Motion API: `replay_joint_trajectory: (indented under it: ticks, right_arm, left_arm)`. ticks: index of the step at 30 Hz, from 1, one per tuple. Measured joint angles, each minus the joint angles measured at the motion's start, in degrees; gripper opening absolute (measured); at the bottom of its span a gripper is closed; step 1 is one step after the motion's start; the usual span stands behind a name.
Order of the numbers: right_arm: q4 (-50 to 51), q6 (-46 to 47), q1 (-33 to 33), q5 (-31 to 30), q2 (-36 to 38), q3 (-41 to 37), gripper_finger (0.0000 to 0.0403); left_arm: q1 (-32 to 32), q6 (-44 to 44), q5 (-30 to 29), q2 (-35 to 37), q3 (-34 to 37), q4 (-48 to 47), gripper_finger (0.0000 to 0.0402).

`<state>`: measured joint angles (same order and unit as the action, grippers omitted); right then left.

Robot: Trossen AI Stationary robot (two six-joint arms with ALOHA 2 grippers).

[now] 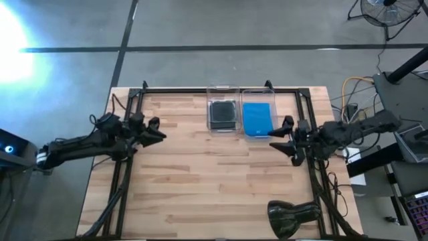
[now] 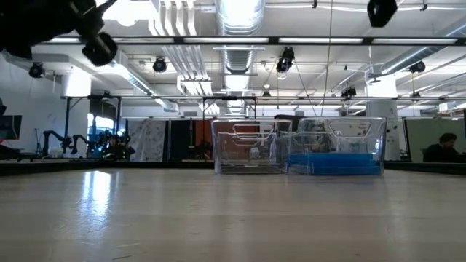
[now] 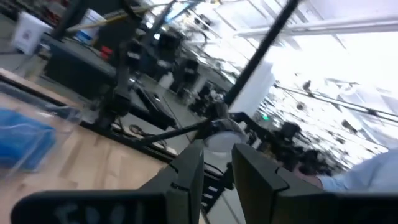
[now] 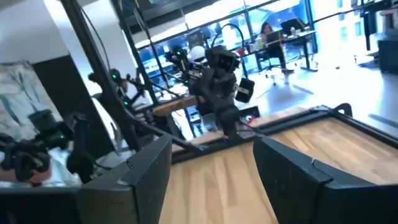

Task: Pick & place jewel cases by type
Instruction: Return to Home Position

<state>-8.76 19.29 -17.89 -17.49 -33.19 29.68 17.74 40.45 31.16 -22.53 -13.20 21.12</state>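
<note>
Sort status: the blue jewel cases (image 1: 258, 119), thin flat squares of bright plastic, lie stacked in the right bin (image 1: 257, 96), a clear rectangular plastic box. The black jewel cases (image 1: 223, 114), of the same flat shape in dark plastic, lie in the left bin (image 1: 223, 94), its clear twin. The two bins touch side by side. One colour per bin, which is what sorting by type asks for. No case shows loose on the light wooden table (image 1: 200, 181), so the placing looks done.

Right gripper (image 1: 279, 134): the blue stack sits just beside its fingertips, a little toward the far edge. In its wrist view the fingers stand wide apart with nothing between them (image 4: 211, 162).

Left gripper (image 1: 160, 130): the black stack lies ahead of it and toward the far edge, well apart, with bare table between. Its wrist view shows a narrow gap between the two fingers and nothing gripped (image 3: 217, 158); the blue stack (image 3: 18, 140) shows off to one side behind its clear wall.

Judgement: with both grippers empty, each near its own side of the table and clear of the bins, only parking the arms appears to remain. The level view shows the blue stack (image 2: 335, 164) resting flat on the bin floor, so it should not shift.
</note>
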Motion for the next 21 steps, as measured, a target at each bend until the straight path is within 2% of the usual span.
replay_joint_trajectory:
  ticks: [5, 10, 13, 15, 21]
  right_arm:
    - [-6.68, 0.22, 0.06, -3.54, 2.00, -8.75, 0.0221]
    - [-6.25, 0.73, 0.06, -3.10, 2.60, -13.37, 0.0221]
    - [-6.05, 0.15, 0.06, -3.42, 2.62, -15.66, 0.0221]
    - [-6.22, 0.17, 0.05, -3.40, 2.35, -17.12, 0.0221]
    - [-6.38, 0.18, 0.44, -3.41, 1.99, -21.90, 0.0221]
  left_arm:
    - [0.04, 3.58, -5.39, 1.99, 6.71, -0.40, 0.0067]
    - [0.02, 7.53, -5.77, 2.17, 12.67, -0.92, 0.0067]
    - [-0.11, 7.05, -5.79, 2.23, 12.08, -12.49, 0.0067]
    - [-2.52, 7.56, -7.76, 4.33, 12.63, -17.76, 0.0067]
    - [-9.97, 8.13, -10.06, 12.23, 12.68, -14.98, 0.0067]
